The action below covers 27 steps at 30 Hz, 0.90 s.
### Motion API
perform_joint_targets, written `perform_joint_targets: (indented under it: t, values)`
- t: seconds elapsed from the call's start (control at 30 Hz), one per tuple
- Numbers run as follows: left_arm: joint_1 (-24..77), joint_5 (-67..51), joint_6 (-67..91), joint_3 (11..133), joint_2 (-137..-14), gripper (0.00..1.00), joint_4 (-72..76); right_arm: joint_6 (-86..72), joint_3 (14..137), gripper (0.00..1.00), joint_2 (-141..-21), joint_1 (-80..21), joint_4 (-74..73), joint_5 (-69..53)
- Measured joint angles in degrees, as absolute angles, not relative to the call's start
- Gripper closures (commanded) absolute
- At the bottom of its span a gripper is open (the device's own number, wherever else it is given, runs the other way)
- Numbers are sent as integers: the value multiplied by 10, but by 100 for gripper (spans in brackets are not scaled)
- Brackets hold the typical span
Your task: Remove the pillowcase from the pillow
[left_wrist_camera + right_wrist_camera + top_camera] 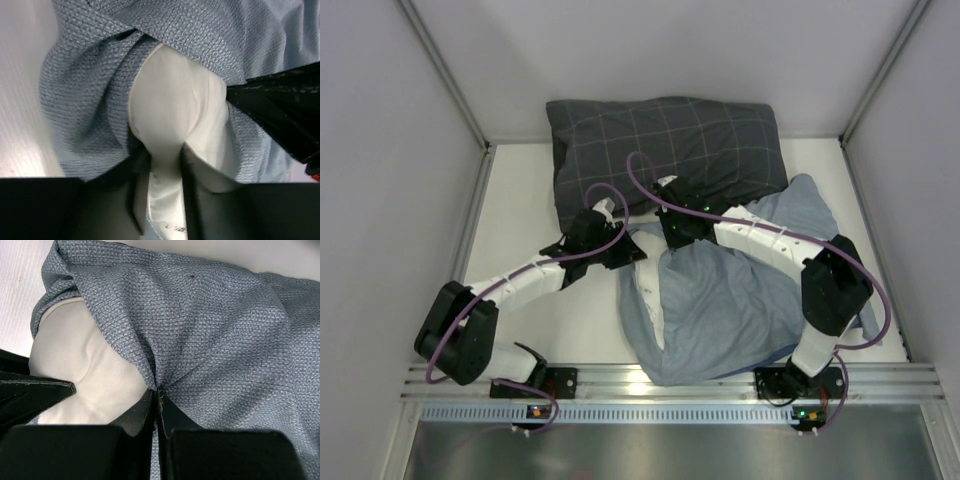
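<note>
The pillowcase point(740, 300), showing its pale blue-grey side, lies bunched over the pillow point(650, 292) at the centre right of the table. My left gripper point(632, 250) is partly open around a white corner of the pillow point(175, 100) that sticks out of the case's mouth point(85, 100); its jaws point(165, 150) are either side of the white cloth. My right gripper point(670, 235) is right beside it, shut on a gathered fold of the pillowcase point(215, 330) at its jaws point(157, 390). Bare pillow point(80, 360) shows to its left. Small dark marks are visible on the white cloth.
A dark grey checked pillow point(665, 140) lies across the back of the table, touching the case's far edge. Grey walls close in the left, right and back. An aluminium rail point(670, 385) with the arm bases runs along the near edge.
</note>
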<state>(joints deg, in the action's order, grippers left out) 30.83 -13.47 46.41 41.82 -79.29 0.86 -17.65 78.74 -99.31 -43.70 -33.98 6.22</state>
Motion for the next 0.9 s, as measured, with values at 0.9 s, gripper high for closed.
perform_joint_targets:
  t: [0.9]
  values:
    - [341, -85, 502, 430, -742, 32, -38, -176, 787, 100, -993, -437, -340, 59]
